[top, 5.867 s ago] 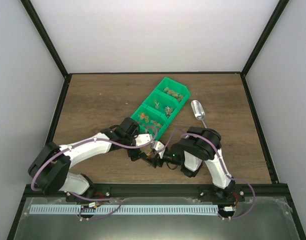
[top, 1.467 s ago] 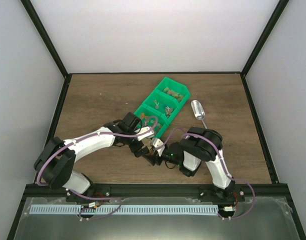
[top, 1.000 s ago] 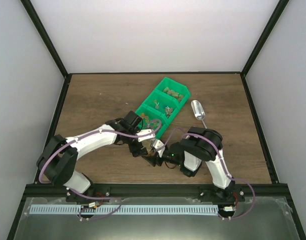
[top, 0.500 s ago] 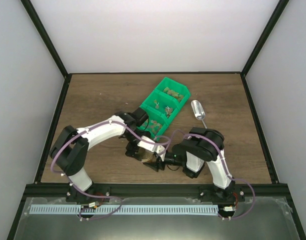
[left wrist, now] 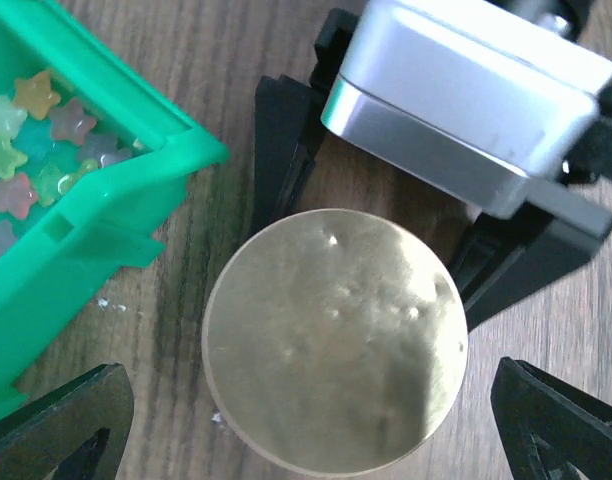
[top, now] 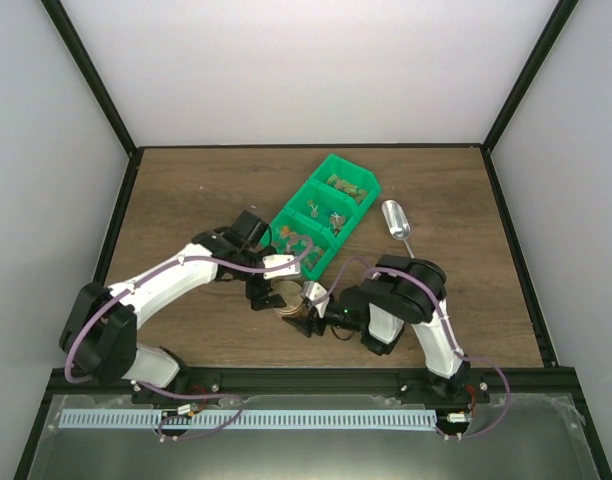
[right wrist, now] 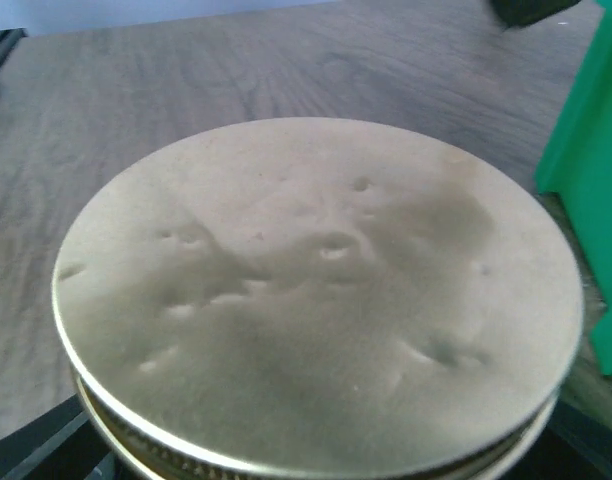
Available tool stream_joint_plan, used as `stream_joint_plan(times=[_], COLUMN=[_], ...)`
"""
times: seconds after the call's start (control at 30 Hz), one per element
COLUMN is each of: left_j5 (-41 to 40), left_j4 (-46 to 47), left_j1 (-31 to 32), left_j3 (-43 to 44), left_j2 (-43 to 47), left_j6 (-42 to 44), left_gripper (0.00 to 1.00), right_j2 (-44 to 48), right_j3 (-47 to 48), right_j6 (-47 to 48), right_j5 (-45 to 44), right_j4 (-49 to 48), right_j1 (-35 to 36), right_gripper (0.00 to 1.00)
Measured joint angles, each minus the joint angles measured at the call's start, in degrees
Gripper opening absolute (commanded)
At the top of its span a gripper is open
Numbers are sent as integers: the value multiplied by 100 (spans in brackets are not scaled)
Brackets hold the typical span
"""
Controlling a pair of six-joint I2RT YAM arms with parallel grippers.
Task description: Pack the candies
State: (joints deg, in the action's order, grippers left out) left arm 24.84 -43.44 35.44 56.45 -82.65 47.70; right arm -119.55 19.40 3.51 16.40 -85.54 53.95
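Candies lie in the green bin, just beside but apart from the left gripper, whose fingers spread wide over the lidded jar; the right gripper clasps that jar.

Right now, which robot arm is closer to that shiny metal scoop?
Right. The right arm has its bent elbow just on the near side of the scoop. The left arm is across the green bin from it.
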Motion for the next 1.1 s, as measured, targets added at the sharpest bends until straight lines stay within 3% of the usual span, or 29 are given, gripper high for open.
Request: stream_joint_plan(times=[0.17, 0.4, 0.73, 1.1], left_j5=[-256, -496, -673, -785], left_j4=[717, 1224, 1530, 1593], left_j1=[103, 146, 321, 328], left_j3=[-361, -396, -494, -566], left_j2=[9, -216, -389, -483], left_j6=[-1349, -2350, -2785, -2750], left_gripper=[100, 100, 100, 85], right_j2=[-79, -83, -83, -83], right_j3=[164, 254, 352, 374], right_j6=[-57, -149, -208, -192], right_j5=[-404, -715, -922, -918], right_j4=[46, 131, 236, 267], right_j1=[4, 7, 20, 20], right_gripper=[65, 65, 65, 60])
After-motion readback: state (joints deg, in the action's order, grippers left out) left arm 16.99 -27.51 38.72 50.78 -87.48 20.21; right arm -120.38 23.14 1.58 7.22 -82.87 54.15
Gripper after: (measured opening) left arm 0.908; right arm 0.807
